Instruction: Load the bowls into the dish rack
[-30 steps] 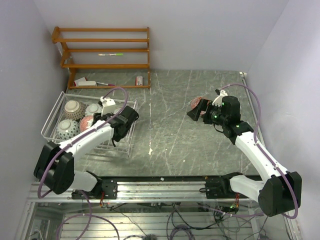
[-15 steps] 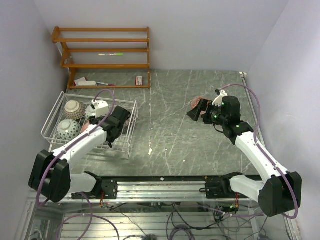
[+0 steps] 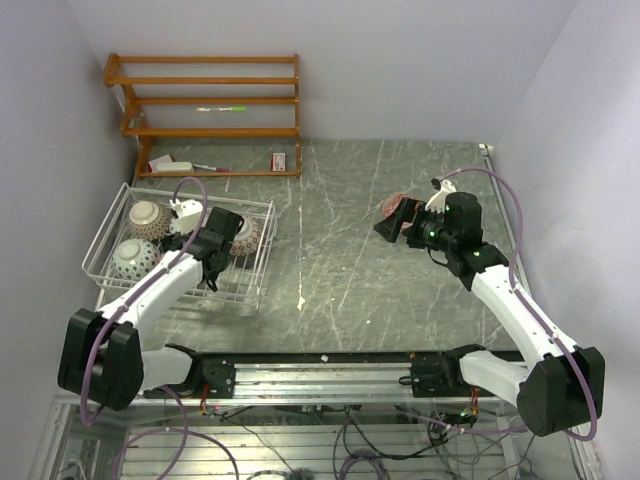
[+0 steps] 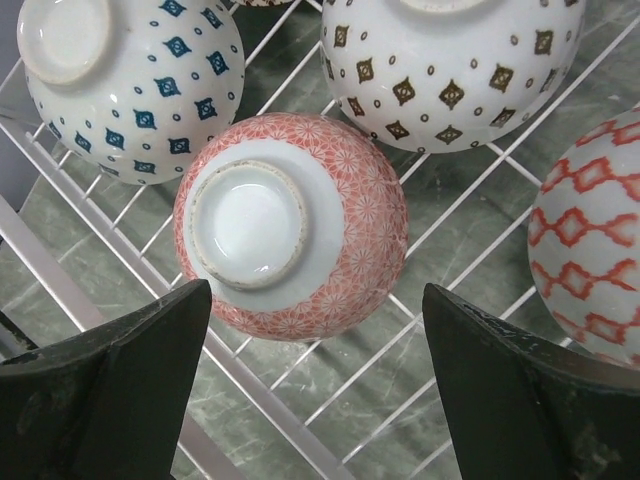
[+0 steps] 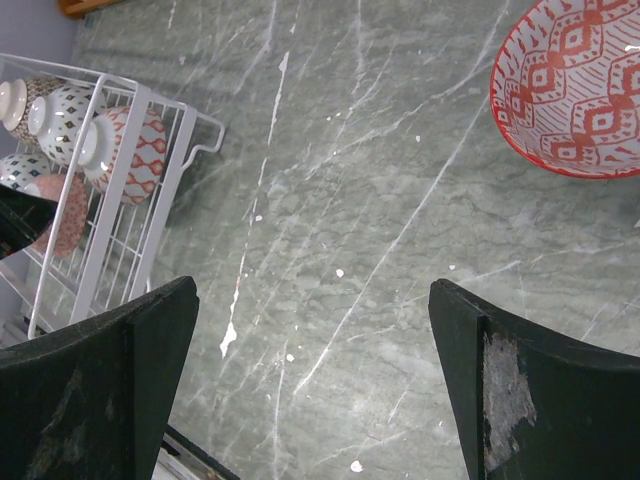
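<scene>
Bowls (image 4: 450,70) sit upside down in the dish rack (image 3: 267,250). A pink-red bowl (image 4: 290,225) lies under the left gripper (image 4: 315,310), whose jaws are spread wide and clear of it. The right gripper (image 5: 312,300), also spread, hovers near a red-patterned bowl (image 5: 570,90) on the table (image 5: 350,250).

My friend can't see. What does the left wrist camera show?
A pink-red patterned bowl lies bottom up in the white wire dish rack, beyond the left gripper's open fingers. A blue-diamond bowl, a brown-diamond bowl and a red-lattice bowl sit around it.
</scene>
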Available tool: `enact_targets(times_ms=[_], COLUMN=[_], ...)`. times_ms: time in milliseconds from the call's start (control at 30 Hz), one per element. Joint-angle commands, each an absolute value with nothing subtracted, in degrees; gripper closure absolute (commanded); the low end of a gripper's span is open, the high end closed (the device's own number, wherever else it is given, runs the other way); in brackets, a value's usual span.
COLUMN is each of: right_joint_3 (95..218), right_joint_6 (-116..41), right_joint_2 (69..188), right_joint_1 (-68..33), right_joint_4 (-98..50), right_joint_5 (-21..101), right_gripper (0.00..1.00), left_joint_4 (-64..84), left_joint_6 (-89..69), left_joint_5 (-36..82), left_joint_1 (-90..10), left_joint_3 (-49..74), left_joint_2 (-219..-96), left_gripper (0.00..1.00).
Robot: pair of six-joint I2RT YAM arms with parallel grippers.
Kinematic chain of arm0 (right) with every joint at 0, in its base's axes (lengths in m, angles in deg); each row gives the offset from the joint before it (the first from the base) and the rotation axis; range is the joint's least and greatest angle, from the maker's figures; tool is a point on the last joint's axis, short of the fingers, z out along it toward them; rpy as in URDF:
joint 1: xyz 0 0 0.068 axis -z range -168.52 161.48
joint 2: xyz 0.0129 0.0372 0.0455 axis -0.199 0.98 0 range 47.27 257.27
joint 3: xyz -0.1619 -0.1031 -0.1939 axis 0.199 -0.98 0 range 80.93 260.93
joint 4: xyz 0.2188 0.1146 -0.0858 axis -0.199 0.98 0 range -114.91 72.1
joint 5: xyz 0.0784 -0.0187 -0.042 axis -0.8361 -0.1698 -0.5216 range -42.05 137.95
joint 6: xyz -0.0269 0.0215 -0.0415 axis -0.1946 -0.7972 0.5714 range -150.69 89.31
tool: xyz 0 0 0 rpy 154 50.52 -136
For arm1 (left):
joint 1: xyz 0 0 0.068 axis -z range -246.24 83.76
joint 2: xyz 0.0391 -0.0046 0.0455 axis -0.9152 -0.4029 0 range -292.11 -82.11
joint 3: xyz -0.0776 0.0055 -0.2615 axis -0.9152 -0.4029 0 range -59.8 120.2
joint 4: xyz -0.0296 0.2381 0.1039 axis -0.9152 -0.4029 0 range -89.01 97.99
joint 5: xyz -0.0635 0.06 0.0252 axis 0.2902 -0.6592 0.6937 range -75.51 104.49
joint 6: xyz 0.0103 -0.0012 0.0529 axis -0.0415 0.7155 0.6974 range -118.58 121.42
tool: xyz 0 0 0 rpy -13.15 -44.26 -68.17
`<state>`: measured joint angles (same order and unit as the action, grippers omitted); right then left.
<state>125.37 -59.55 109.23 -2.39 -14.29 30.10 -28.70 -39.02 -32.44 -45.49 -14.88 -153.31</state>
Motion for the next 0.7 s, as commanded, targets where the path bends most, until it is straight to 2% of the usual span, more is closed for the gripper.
enact_targets(times_ms=[0, 167, 300, 467, 667], right_joint_3=[126.1, 126.7, 128.0, 136.0, 143.6], right_joint_6=[-59.0, -59.8, -61.5, -62.1, -64.9], right_joint_2=[108.2, 107.8, 106.8, 105.7, 102.7], right_joint_1=[-2.3, -2.4, -2.2, -2.3, -2.2], right_joint_4=[-14.4, -13.6, -12.6, -7.3, -3.8], right_joint_5=[30.0, 31.5, 34.6, 42.8, 50.0], right_gripper=[0.00, 0.00, 0.00, 0.00, 0.00], left_joint_4=[-28.1, -26.5, -22.3, -13.3, 5.9], left_joint_6=[-38.7, -35.1, -31.7, -26.2, -21.0], left_joint_5=[-31.5, -25.4, -25.2, -20.8, -6.0], left_joint_1=[-45.8, -44.9, -37.5, -31.0, -23.6], left_joint_3=[-12.1, -7.4, -5.1, -4.9, -3.2], left_joint_2=[-148.7, -142.9, -142.5, -149.2, -158.8], left_gripper=[0.01, 0.01, 0.00, 0.00, 0.01])
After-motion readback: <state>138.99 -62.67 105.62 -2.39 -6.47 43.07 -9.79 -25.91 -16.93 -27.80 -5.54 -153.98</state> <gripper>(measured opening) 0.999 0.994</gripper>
